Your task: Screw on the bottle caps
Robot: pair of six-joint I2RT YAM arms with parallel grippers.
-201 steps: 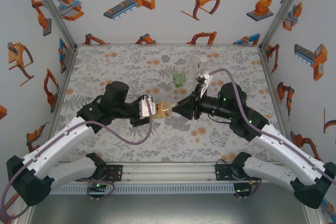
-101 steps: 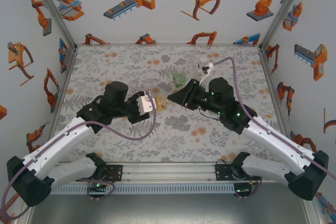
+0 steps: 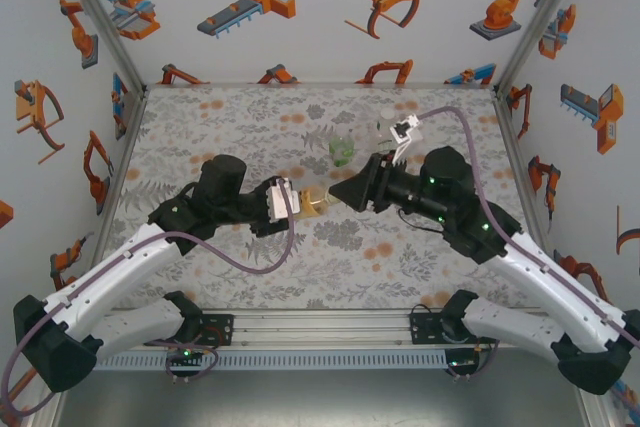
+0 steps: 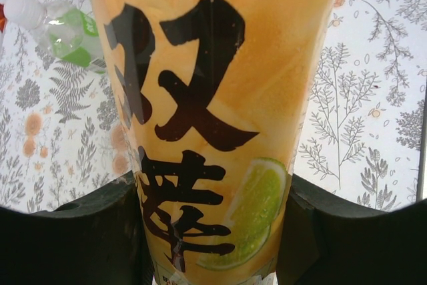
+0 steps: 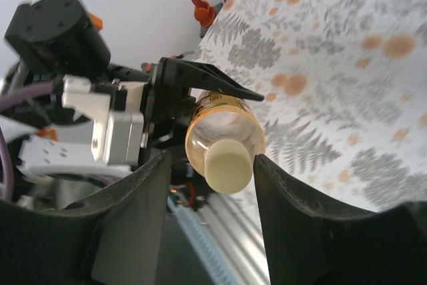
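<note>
Centrally in the top view, the left gripper (image 3: 295,203) clamped the amber bottle (image 3: 313,204) sideways; the right gripper (image 3: 340,195) had its jaws apart either side of the pale yellow cap (image 5: 228,164).

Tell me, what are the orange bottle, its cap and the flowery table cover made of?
Bottle: likely thin clear plastic with a glossy finish; its see-through shoulder glints and the orange is a printed label wrap. Cap: probably opaque pale yellow plastic, smooth and dull. Table cover: a matte printed sheet; whether cloth, paper or vinyl, I cannot tell.
</note>
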